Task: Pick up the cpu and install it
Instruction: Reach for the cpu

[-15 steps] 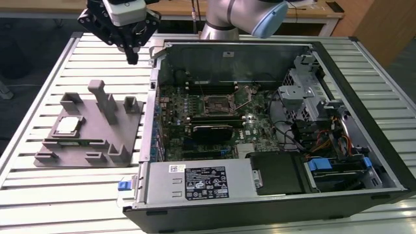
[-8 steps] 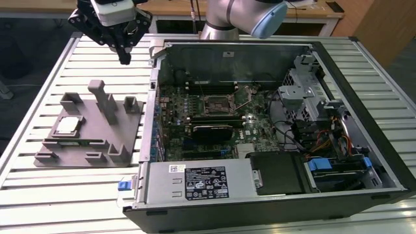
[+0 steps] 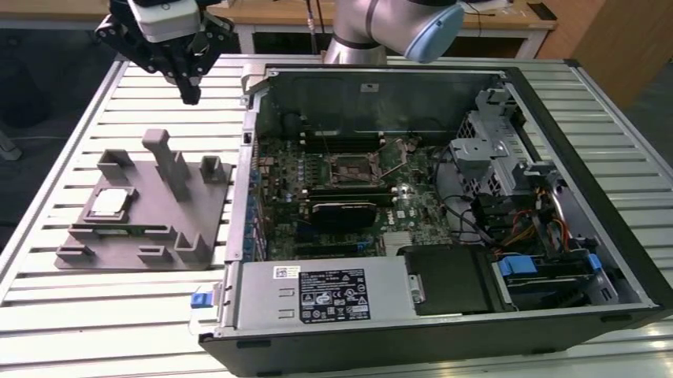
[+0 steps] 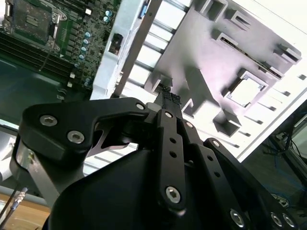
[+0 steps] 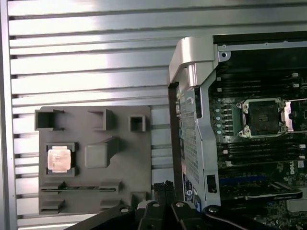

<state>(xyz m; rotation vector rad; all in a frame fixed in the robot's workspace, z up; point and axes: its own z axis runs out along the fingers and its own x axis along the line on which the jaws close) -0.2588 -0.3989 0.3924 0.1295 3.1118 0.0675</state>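
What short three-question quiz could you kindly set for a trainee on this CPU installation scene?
1. True or false: the cpu is already seated in the motherboard socket.
2. Choose one: the gripper holds A) the cpu, B) nothing, C) a cable.
3. Short answer: what does the cpu lie on?

Key: 1 false, the socket is empty. 2 B. 3 In a recess of the grey fixture on the table, outside the computer case.
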